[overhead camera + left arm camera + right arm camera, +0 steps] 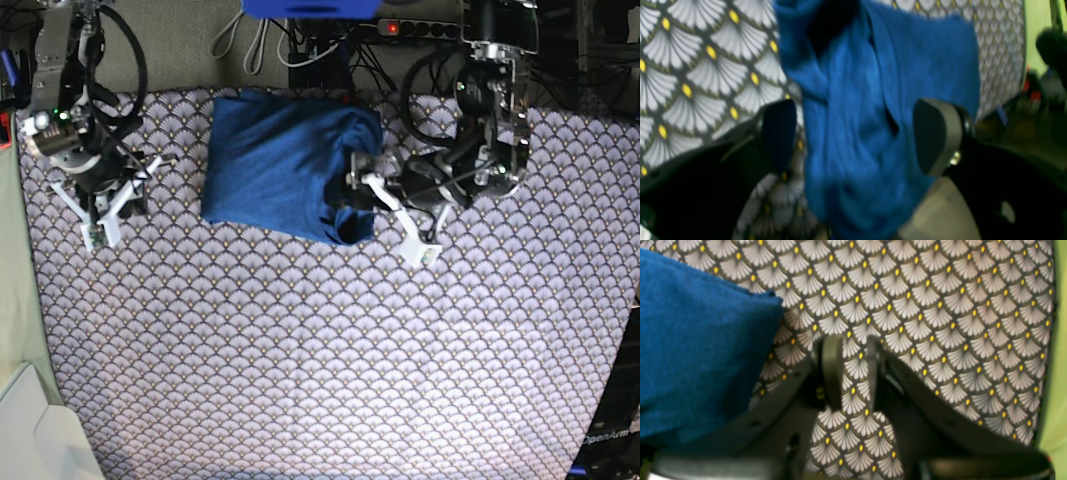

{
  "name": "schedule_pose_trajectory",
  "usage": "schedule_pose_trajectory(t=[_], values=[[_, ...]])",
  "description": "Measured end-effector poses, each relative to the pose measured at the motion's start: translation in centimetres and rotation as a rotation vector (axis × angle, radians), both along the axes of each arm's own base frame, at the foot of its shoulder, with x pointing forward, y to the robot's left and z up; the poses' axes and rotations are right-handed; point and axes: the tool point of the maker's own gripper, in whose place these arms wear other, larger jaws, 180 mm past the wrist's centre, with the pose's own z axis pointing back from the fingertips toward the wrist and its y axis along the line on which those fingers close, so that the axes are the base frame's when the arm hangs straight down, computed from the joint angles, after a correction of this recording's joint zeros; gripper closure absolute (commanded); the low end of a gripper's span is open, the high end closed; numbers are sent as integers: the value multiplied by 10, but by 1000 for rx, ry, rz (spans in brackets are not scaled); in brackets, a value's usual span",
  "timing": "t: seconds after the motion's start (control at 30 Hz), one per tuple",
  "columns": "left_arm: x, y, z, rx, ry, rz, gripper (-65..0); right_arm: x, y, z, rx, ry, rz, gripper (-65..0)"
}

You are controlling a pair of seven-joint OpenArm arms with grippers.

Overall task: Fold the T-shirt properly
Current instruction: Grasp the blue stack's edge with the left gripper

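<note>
Left jaws (853,136) apart astride T-shirt (275,165); right jaws (853,370) narrowly apart, empty.

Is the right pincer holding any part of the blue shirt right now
No. In the right wrist view the right pincer has only the grey-white scallop-patterned cloth between its fingers, and the plain blue knit shirt lies off to one side.

This looks like a robotics lab or test workspace. Two robot arms are mounted at the far corners of a bench (300,380) draped in a grey-white scallop-patterned cloth (320,330). Beyond the bench's far edge lie a power strip (420,27) with a lit red switch and loose cables (245,45). Past its left edge is a pale green surface (15,300).
</note>
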Motion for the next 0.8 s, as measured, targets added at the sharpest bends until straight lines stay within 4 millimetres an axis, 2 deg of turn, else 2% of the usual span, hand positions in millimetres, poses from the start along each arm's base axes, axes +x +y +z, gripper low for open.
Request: schedule_pose_trajectory(t=[0.07,0.2,0.37,0.5,0.67,0.73,0.8], values=[[1,2,-9,-5,18,17,-533,0,0,0,0,2,0,-116],[-13,-2,-32,2,98,4,-533,-2,-1,-2,-5,22,-2,-116],[-17,-35,-32,-18,72,-77,-533,-2,-1,-2,-5,21,-2,-116],[-23,-51,-32,-22,51,-113,-533,-2,-1,-2,-4,21,-2,-116],[-25,-54,-34,-39,62,-122,-522,-1,-1,-2,-5,21,-1,-115],[-24,-53,-37,-40,66,-120,-451,-1,-1,-1,-4,19,-2,-115],[-24,-51,-41,-31,77,-120,-321,-1,-1,-1,-4,18,-2,-115]])
